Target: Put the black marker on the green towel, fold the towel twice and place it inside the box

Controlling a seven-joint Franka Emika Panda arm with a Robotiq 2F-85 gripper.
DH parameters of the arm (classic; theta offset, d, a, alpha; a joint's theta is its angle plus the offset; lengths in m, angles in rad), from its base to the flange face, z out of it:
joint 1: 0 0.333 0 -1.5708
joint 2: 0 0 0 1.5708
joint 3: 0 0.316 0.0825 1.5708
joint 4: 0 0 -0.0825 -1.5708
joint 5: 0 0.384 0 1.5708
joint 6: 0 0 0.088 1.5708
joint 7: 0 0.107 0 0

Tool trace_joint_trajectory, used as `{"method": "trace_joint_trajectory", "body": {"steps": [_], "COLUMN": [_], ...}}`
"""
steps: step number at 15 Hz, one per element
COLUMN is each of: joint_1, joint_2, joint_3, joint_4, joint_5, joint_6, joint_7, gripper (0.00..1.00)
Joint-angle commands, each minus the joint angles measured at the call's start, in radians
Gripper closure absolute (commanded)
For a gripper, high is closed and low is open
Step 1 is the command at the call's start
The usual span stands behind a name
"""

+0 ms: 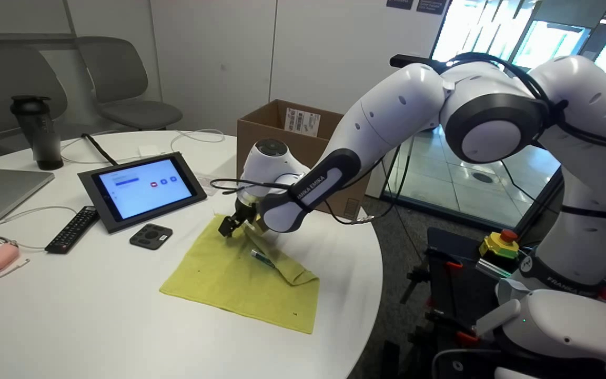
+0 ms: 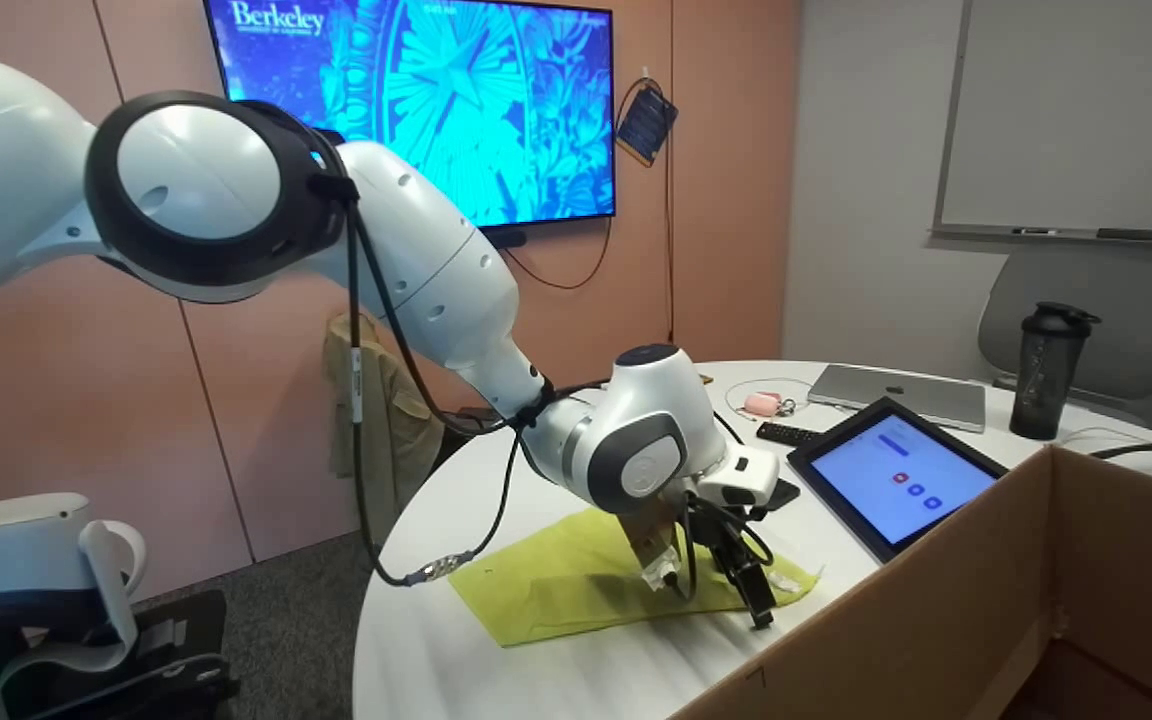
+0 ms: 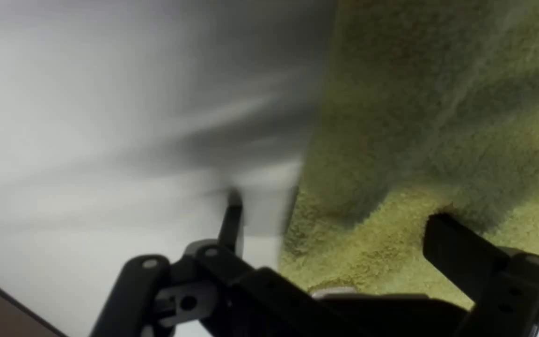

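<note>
Tool, fingers apart, astride edge of green towel, black marker nearby on it

- The arm is wearing a glossy white, rounded, tube-like shell.
- Small grey ovals are dotting the shell.
- A broad black ring is framing a round white cap.
- A black band is bearing pale "FRANKA EMIKA" lettering.
- Black cables are carrying a white tag and a silvery connector.
- The gripper is showing black, angular fingers with pale round screw heads.
</note>
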Motion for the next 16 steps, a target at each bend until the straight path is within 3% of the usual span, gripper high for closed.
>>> {"method": "trace_joint_trajectory", "body": {"steps": [1, 4, 6, 11, 14, 16], "joint_1": [-0.061, -0.088, -0.097, -0.104, -0.108, -0.11], "joint_2": [0.045, 0.047, 0.045, 0.04, 0.032, 0.025], "joint_3": [0.059, 0.088, 0.099, 0.108, 0.124, 0.139], "joint_4": [0.093, 0.116, 0.125, 0.142, 0.144, 0.141], "joint_5": [-0.022, -0.023, -0.027, -0.045, -0.049, -0.048], "joint_6": [-0.059, -0.091, -0.108, -0.137, -0.145, -0.145], "joint_7": [-0.014, -0.027, -0.032, -0.032, -0.046, -0.056], "gripper": [0.0, 0.0, 0.26, 0.58, 0.84, 0.89]}}
